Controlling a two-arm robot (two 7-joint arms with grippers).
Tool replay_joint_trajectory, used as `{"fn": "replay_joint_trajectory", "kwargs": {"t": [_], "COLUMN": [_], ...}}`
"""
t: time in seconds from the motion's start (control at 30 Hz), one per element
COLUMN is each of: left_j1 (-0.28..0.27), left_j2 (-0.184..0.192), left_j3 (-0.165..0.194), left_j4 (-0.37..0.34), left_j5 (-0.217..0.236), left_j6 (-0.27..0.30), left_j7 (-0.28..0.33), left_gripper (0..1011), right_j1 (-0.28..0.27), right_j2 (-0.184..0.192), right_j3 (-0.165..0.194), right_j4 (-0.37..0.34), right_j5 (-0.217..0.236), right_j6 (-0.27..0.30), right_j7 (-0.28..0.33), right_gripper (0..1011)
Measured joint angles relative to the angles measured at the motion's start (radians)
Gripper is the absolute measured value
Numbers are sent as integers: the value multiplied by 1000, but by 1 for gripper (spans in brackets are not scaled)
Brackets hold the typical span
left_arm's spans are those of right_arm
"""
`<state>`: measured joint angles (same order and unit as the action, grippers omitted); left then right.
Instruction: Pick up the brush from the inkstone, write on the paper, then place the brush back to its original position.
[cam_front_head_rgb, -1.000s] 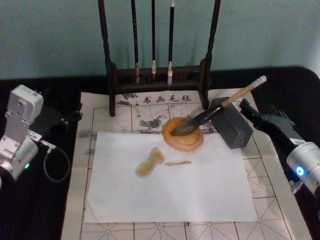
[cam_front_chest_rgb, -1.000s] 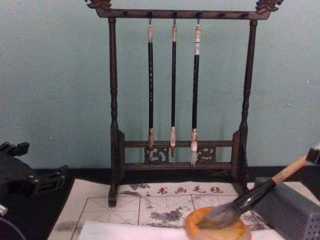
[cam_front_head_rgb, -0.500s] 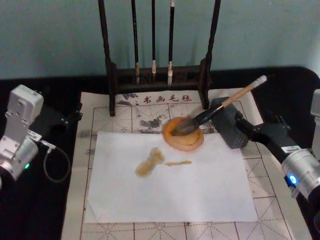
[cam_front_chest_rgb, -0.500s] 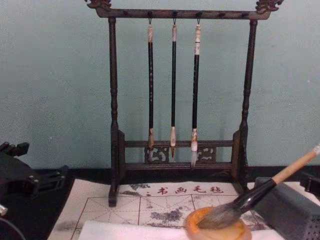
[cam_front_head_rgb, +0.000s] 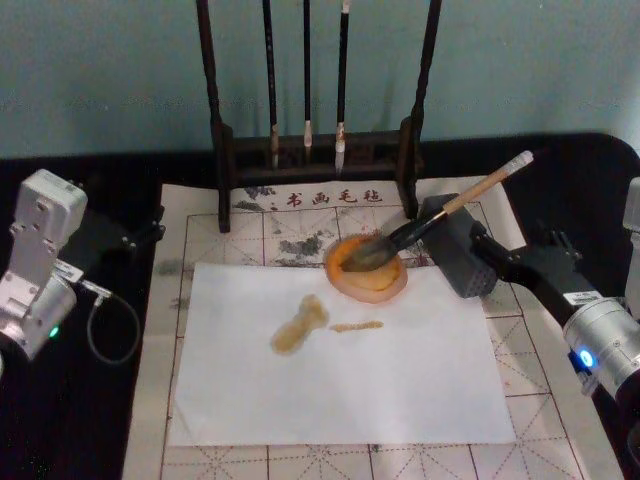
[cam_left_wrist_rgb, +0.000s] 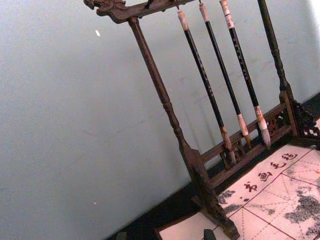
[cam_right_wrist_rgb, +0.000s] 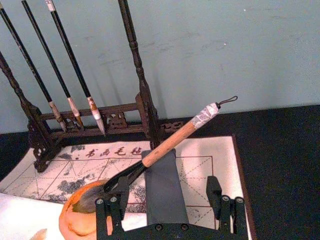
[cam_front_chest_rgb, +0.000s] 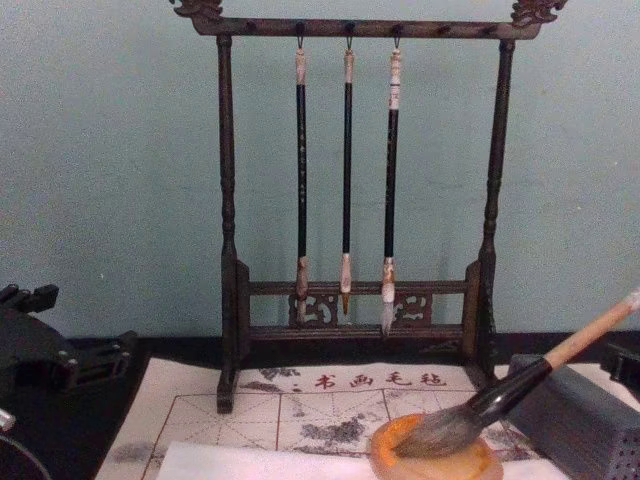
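The brush (cam_front_head_rgb: 440, 212) lies with its bushy head in the orange inkstone (cam_front_head_rgb: 372, 285). Its pale handle leans up over a grey ribbed block (cam_front_head_rgb: 450, 252) and nothing holds it. In the right wrist view the brush (cam_right_wrist_rgb: 170, 142) slants above the inkstone (cam_right_wrist_rgb: 75, 220). My right gripper (cam_front_head_rgb: 482, 246) is open just right of the block, and its fingers (cam_right_wrist_rgb: 107, 205) are beside the block without touching it. The white paper (cam_front_head_rgb: 400, 370) lies in front of the inkstone and carries two yellowish-brown marks. My left gripper (cam_front_head_rgb: 130, 236) is parked open at the far left.
A dark wooden rack (cam_front_head_rgb: 310, 150) with three thin black brushes stands behind the inkstone. The beige gridded mat (cam_front_head_rgb: 300, 200) lies under everything. A cable loop (cam_front_head_rgb: 110, 330) hangs beside the left arm. The chest view shows the grey block (cam_front_chest_rgb: 570, 415) at the right.
My right gripper has turned a little and now sits lower, beside the grey block. The brush has stayed in the inkstone, and the left arm is still.
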<state>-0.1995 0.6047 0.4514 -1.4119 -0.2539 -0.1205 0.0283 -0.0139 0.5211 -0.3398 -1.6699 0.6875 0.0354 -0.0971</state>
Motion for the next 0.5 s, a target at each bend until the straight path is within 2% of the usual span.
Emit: {"fn": "replay_joint_trajectory", "kwargs": {"t": [0.5], "left_j1": [0], "left_j2": [0], "left_j3": [0], "left_j4": [0], "left_j5": [0], "left_j6": [0], "left_j7": [0], "left_gripper": [1001], "right_j1": [0], "right_j2": [0], "right_j3": [1], "right_j4": [-1], "right_j5": [4], "right_j6": [0], "right_j7": [0], "right_gripper": [1002]}}
